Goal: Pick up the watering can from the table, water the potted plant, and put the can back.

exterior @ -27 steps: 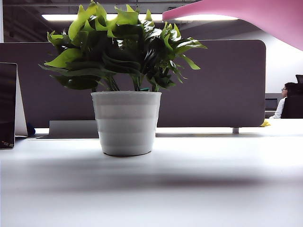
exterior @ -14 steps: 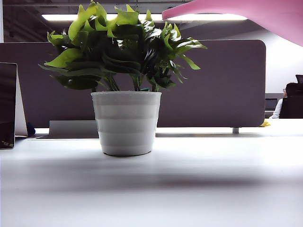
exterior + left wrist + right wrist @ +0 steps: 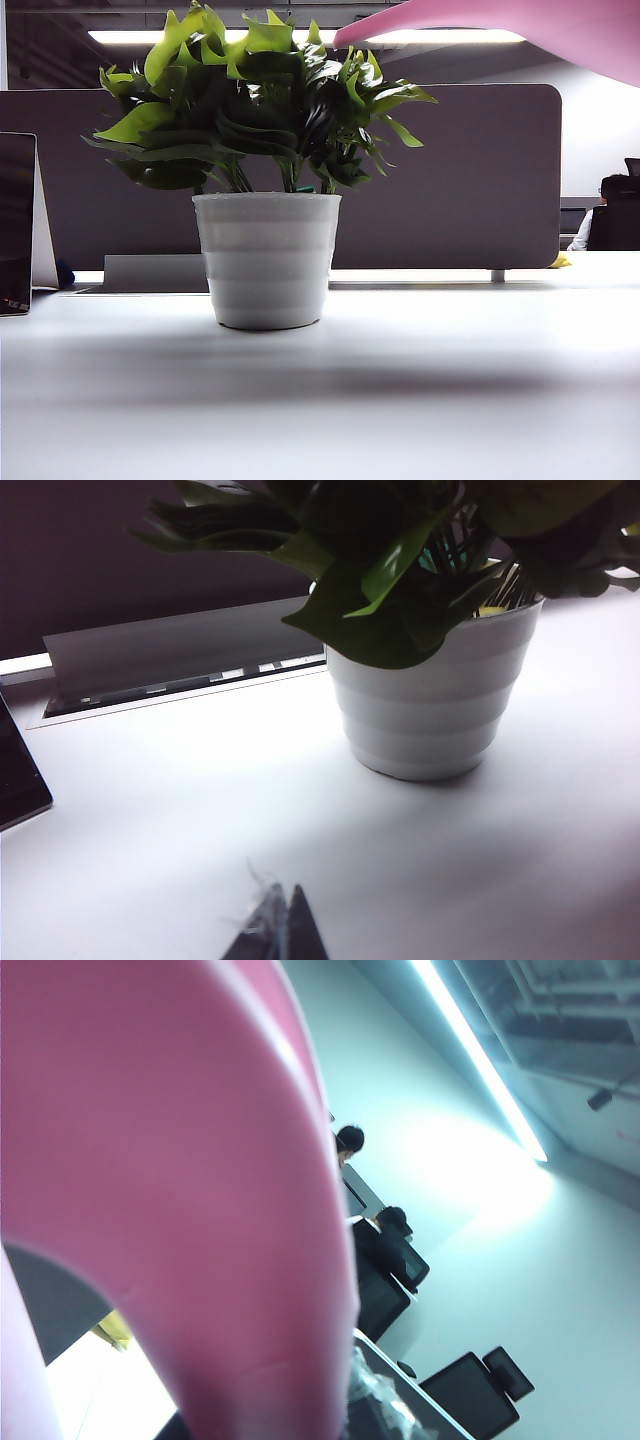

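Smooth matte pink watering can (image 3: 520,28) is airborne, its tapering spout over the leafy potted plant (image 3: 266,170), whose white ribbed pot stands mid-desk (image 3: 420,400). Left gripper (image 3: 278,932) low over desk, clenched. Right gripper unseen; it holds the can.

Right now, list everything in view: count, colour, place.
watering can: one, pink, raised at upper right, spout tip over the leaves
potted plant: one, green leaves in white ribbed pot, standing mid-table
table: one, white, foreground
divider panel: one, dark grey, behind the plant
dark screen: one, black, far left edge
seated person: one, far right background
left gripper: jaws together, low over the table near the pot
right gripper: jaws hidden behind the can
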Motion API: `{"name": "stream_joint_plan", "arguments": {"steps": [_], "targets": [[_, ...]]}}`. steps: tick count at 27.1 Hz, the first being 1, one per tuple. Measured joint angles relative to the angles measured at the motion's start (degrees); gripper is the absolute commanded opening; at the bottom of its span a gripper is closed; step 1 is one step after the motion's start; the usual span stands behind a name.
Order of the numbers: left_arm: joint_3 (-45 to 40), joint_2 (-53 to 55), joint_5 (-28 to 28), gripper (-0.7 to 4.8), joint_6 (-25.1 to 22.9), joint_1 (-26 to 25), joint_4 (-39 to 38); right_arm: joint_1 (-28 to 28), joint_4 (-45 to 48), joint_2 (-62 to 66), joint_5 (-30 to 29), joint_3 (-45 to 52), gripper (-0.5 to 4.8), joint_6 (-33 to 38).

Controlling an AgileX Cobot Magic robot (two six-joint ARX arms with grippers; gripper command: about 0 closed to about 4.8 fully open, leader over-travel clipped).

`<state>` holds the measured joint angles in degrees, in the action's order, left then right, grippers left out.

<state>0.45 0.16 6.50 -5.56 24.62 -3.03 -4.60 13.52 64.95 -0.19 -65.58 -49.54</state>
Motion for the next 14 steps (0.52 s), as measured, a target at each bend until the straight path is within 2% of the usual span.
{"name": "stream_joint_plan", "arguments": {"steps": [14], "targets": [[0.0,0.0,0.0,-0.05,0.0,0.0,0.0,1.6,-0.1,1.0,0.4,-0.2,-0.06,-3.7]]}}
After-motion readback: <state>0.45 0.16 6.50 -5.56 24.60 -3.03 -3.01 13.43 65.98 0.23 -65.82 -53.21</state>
